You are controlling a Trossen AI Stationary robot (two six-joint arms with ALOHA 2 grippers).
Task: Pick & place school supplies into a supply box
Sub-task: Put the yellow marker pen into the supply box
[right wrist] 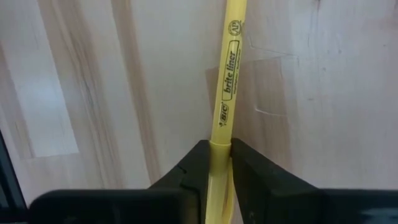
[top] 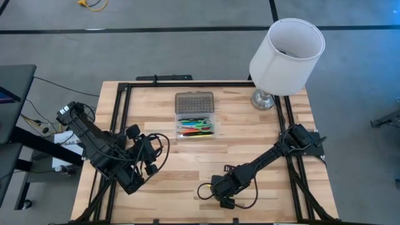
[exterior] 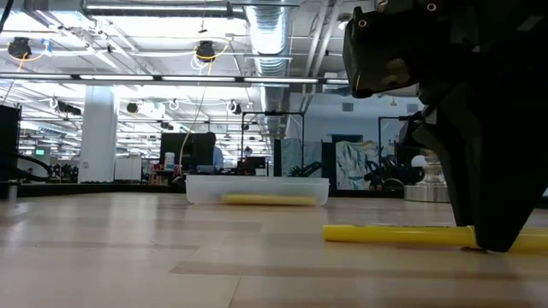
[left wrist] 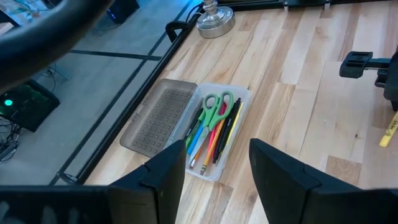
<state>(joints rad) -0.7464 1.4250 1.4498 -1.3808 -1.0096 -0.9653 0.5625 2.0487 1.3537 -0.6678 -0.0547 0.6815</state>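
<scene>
Yellow highlighter [right wrist: 224, 106] disappears between right gripper [right wrist: 219, 167] fingers.

A pale wooden bench [top: 187, 181] stands on grey floor [top: 156, 50] with a white lamp [top: 286, 56] at two o'clock, and ceiling ducts [exterior: 270, 34] hang overhead.

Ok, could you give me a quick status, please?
Right gripper shut on yellow highlighter, still on table. Left gripper open, waiting. Supply box open, path clear.
</scene>
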